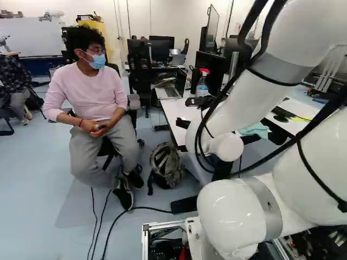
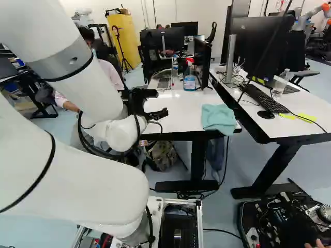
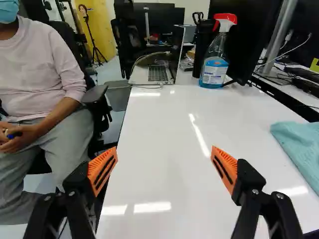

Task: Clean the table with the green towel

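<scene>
Tool (image 2: 161,102): fingers spread wide, nothing between the orange pads (image 3: 227,167); a gap only the wrist view shows clearly. Green towel (image 2: 219,118): lies bunched on the table (image 3: 164,119), right of the tool, apart from it. Right base view gives the whole towel, draped at the table edge; wrist view, part of it; left base view, a patch past the arm. Farther ahead of the tool: spray bottle (image 3: 216,69), open laptop (image 3: 158,73). Clear bottle (image 2: 280,83) on the neighbouring desk (image 2: 310,108), well right of the tool: right base view only.

Your wrist view crops the towel (image 3: 301,149) at the table's (image 2: 178,111) near right corner. Left base view: your arm (image 1: 238,103) partly hides the table.
</scene>
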Robot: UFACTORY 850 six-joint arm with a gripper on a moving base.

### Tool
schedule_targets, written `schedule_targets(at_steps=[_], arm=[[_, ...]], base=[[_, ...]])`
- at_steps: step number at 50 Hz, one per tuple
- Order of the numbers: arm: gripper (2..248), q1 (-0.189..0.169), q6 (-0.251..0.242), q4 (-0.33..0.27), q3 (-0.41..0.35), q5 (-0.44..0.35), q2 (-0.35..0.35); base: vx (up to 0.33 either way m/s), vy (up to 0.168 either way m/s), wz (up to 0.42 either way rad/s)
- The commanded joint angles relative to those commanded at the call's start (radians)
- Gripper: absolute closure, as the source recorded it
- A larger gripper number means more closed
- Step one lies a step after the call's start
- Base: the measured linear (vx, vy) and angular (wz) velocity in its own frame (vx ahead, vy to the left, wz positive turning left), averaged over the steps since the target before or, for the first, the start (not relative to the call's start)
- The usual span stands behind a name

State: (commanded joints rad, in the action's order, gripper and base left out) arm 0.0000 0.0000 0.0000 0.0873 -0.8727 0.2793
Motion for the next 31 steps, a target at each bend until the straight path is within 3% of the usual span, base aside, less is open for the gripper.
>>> schedule_targets(at_steps=[31], arm=[[3,0.0,0.0,0.0,0.0,0.0,0.0]], base=[[0.0,0.0,0.0]])
